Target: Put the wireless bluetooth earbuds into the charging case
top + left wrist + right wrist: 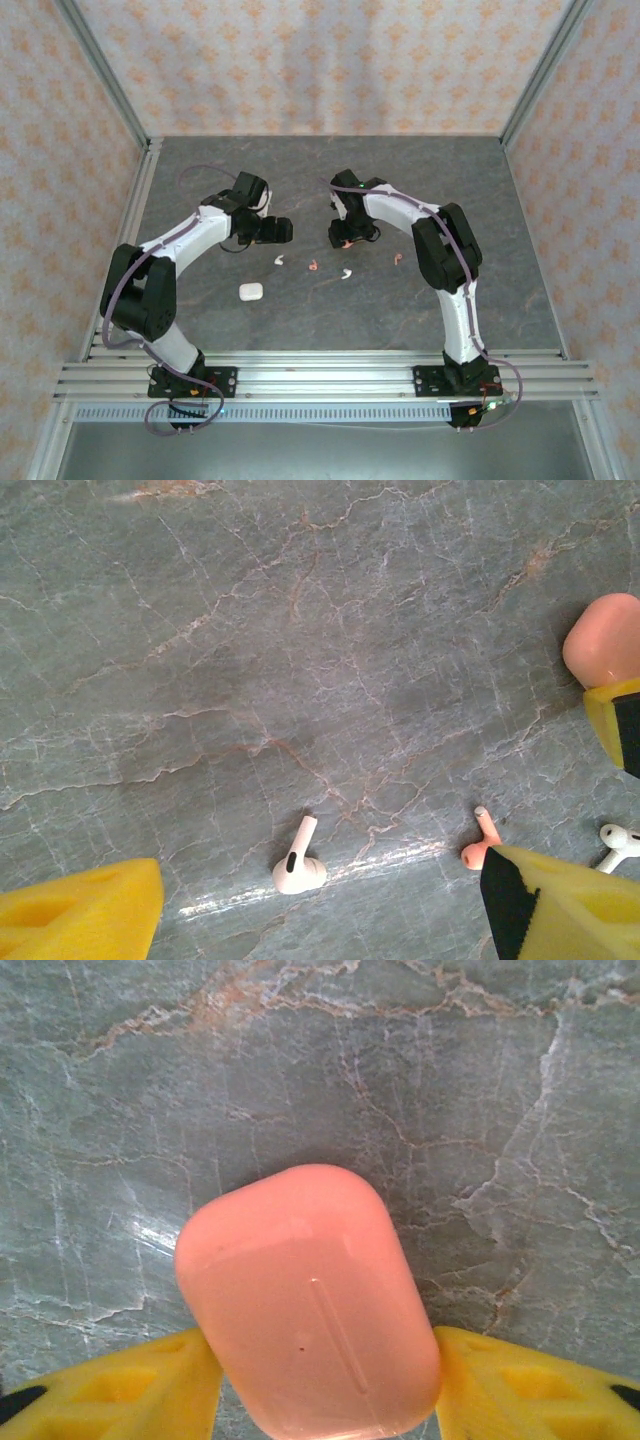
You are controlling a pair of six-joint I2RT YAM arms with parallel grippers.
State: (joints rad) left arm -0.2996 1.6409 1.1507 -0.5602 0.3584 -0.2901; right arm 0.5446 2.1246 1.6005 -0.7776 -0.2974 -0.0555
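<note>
1. the left gripper (322,905) hangs low over the table (300,630) with its yellow fingers (80,910) spread wide. it has hold of nothing.
2. a white earbud (298,860) lies on its side right in that gap, so the wide spread looks meant to straddle it before a pinch.
3. a pink earbud (482,842) lies just beside the tip of one of those fingers, and a second white earbud (618,842) is a little beyond it. a second pink earbud (398,260) sits further off, near the right arm. all four are loose on the table, none in a case.
4. the right gripper (325,1350) has the pink case (310,1300) between its fingers, with both of them against the case's sides near one end. that reads as a grip, probably to steady the case so an earbud can be brought to it.
5. i cannot tell whether the pink case rests on the table or is lifted off it. its lid looks shut, so i judge it must be opened before any earbud goes in.
6. a white case (250,291) lies apart, nearer the left arm's base, with nothing touching it. it is too small to tell whether its lid is open.
7. the task looks barely begun. the earbud is tiny and the stone top smooth, so it could skid out as the fingers close.
</note>
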